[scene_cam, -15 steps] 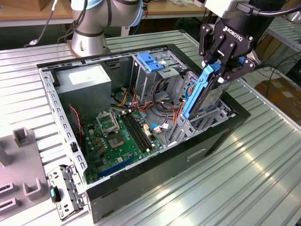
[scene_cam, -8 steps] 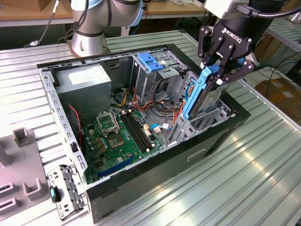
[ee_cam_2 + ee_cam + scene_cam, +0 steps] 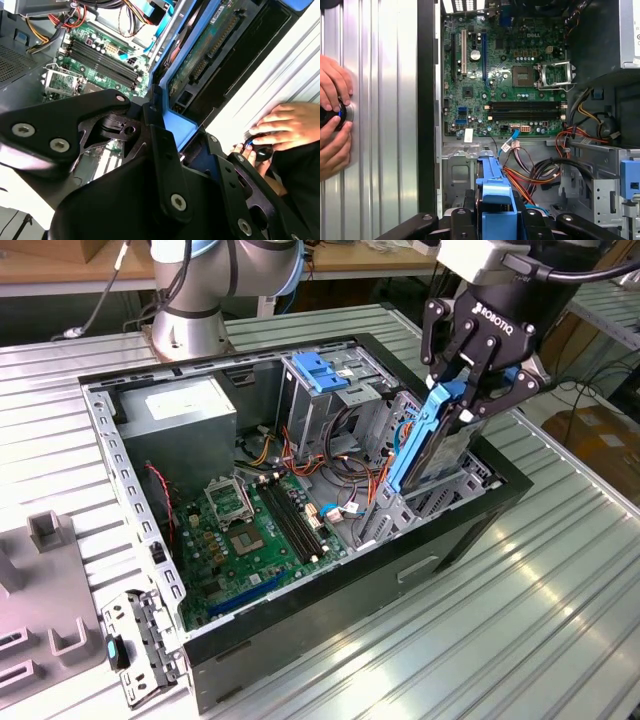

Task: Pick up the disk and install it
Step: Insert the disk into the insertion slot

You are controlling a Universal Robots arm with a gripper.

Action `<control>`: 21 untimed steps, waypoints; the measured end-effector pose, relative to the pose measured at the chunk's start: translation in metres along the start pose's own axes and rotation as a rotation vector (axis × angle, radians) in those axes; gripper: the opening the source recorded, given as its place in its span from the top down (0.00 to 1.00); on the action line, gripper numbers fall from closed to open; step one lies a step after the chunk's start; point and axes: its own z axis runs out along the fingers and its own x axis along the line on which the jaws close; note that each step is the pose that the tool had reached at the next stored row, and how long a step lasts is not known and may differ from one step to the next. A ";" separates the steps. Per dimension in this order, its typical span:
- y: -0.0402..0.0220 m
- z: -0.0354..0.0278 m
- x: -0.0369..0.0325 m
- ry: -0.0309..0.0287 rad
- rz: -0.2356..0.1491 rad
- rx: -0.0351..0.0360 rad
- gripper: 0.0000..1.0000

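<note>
- At the exterior view's left, a grey moulded fixture (image 3: 45, 585) with blocky raised shapes lies on the ribbed metal table (image 3: 540, 610). Just beside it is a perforated sheet-metal bracket (image 3: 140, 645) with a small teal tab.
- The black computer case (image 3: 330, 605) lies on its side with the panel off. A robot arm base (image 3: 190, 300) of smooth grey metal stands behind it.
- Inside the case, a plain grey metal box (image 3: 190, 425) with a white sticker sits towards the exterior view's left. Below it is the green motherboard (image 3: 240, 540), with long black slots and a square socket.
- Further right, a blue plastic latch (image 3: 322, 370) sits atop the bare steel drive cage (image 3: 300, 410). Orange, red and black wires (image 3: 350, 465) loop beneath it.
- The disk (image 3: 432, 440) is at the case's front corner, towards the exterior view's right. Its long axis is steeply tilted, close to upright. Its lower end dips into the bay there and its upper end leans up towards the right.
- One glossy blue rail of the disk faces the exterior camera. The second wrist view shows the disk's (image 3: 205, 50) green circuit board between blue edges, and the first wrist view shows its (image 3: 495, 195) blue end.
- The black gripper (image 3: 472, 400) is closed on the disk's upper end, with a finger pressed against each side.
- In both wrist views, a person's hands (image 3: 332, 125) (image 3: 290, 125) rest on the table outside the case wall, around a dark round knob (image 3: 330, 116).
</note>
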 end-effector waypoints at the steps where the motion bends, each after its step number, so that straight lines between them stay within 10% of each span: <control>1: -0.0002 0.0008 0.0000 -0.0002 0.000 -0.0002 0.63; 21: -0.0037 0.0253 0.0000 -0.0170 0.000 -0.0035 0.63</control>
